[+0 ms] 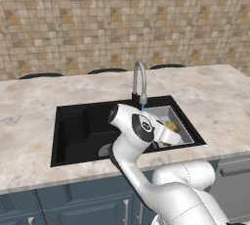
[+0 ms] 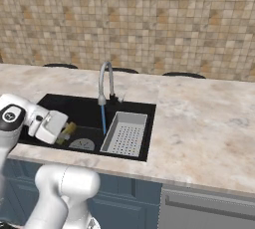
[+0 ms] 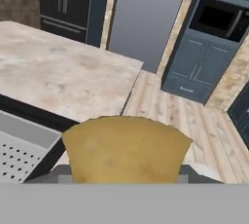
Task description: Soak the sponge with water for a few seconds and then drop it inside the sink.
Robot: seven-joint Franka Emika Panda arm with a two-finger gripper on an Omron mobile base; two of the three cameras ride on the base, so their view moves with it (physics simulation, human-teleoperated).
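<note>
My gripper (image 1: 169,132) is shut on the yellow-orange sponge (image 1: 172,126), holding it above the front part of the black sink (image 1: 73,131). From the right side the gripper (image 2: 63,134) and sponge (image 2: 69,129) hang over the sink (image 2: 60,104) near its round drain (image 2: 81,144). A thin blue stream of water (image 2: 103,118) falls from the curved silver faucet (image 2: 104,81). The sponge is apart from the stream, nearer the sink's front edge. In the hand view the fingertips show on both sides of the sponge (image 3: 126,147).
A grey perforated strainer tray (image 2: 125,133) sits in the right part of the sink and shows in the hand view as the tray (image 3: 19,150). Marble counter (image 1: 215,97) surrounds the basin, with a tiled wall behind. Blue cabinets (image 3: 199,67) stand beyond the counter's end.
</note>
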